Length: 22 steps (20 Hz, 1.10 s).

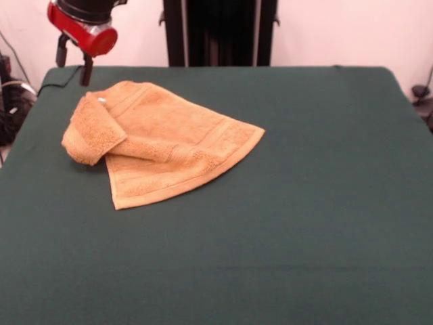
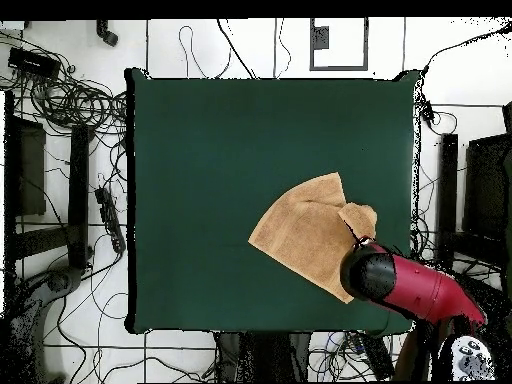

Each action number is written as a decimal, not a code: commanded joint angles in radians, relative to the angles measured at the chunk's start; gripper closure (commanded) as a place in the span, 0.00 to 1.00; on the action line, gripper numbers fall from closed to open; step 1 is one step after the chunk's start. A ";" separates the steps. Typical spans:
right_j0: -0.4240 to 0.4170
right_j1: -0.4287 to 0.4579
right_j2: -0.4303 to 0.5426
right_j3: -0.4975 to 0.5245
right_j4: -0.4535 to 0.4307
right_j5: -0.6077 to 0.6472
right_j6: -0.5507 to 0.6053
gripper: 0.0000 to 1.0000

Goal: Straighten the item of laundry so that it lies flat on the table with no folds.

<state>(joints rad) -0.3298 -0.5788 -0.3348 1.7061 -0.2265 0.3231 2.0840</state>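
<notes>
On dark green cloth-covered bench [image 1: 284, 223], orange-tan terry towel [image 1: 169, 145] lies rumpled near robot-side edge, one corner folded over. Red-black arm's gripper [image 1: 74, 68] hangs above bench, just beside towel's folded corner; holds nothing, opening indeterminate. Cables [image 2: 70, 100] surround bench on floor.

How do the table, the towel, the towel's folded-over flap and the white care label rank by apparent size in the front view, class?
1. table
2. towel
3. folded-over flap
4. white care label, just a speck.
The gaps look clear, so nearness to the camera changes nothing.
</notes>
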 commanded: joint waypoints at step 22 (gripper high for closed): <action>-0.023 0.019 0.312 0.047 -0.001 -0.057 0.029 0.00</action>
<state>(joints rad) -0.3653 -0.5951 -0.2043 1.7176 -0.2253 0.2719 2.0840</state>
